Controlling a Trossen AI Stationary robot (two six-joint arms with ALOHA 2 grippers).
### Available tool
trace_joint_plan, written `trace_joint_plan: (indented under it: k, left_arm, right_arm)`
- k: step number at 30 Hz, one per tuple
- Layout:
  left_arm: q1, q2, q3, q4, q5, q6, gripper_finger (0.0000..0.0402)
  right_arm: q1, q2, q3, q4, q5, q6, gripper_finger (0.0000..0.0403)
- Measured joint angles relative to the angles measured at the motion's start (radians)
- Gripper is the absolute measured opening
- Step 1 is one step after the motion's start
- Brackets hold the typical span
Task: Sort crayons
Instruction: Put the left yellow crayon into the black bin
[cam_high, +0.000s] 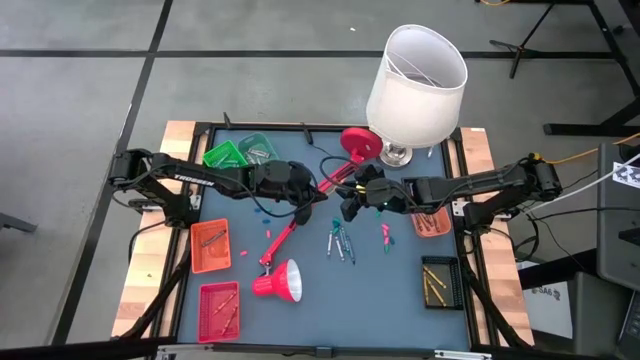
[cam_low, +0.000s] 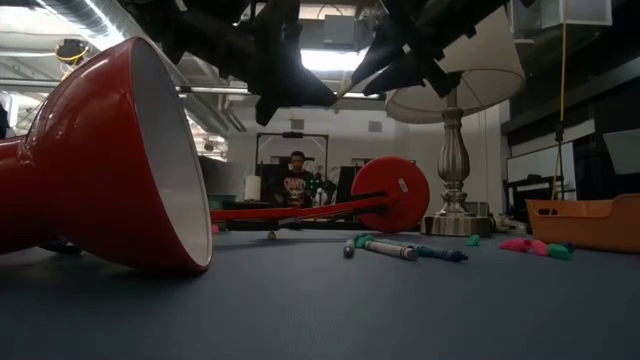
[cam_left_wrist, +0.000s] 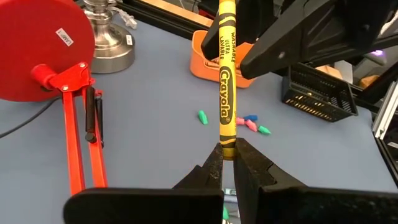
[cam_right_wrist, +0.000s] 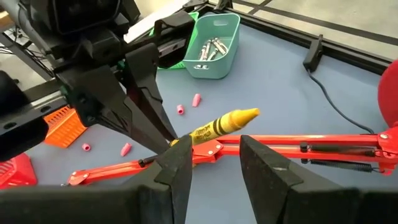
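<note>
Above the middle of the table, my left gripper is clenched on the tail of a yellow crayon, holding it out point-first, I judge as a handover. My right gripper meets it with fingers spread, not yet gripping. Beyond, loose crayons lie mid-table beside the red lamp arm. Farther off, toward the right edge, the black bin holds other yellow ones.

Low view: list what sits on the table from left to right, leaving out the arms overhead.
Red lamp shade → red lamp base → grey and teal crayons → silver lamp stand → pink pencil-cap erasers → orange bin.
</note>
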Motion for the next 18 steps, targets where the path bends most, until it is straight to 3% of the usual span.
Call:
trace_joint_plan:
  k: [18]
  left_arm:
    - [-0.044,-0.001,0.0,0.07,-0.001,0.027,0.0]
  right_arm:
    - [0.0,0.0,0.0,0.117,0.0,-0.053,0.0132]
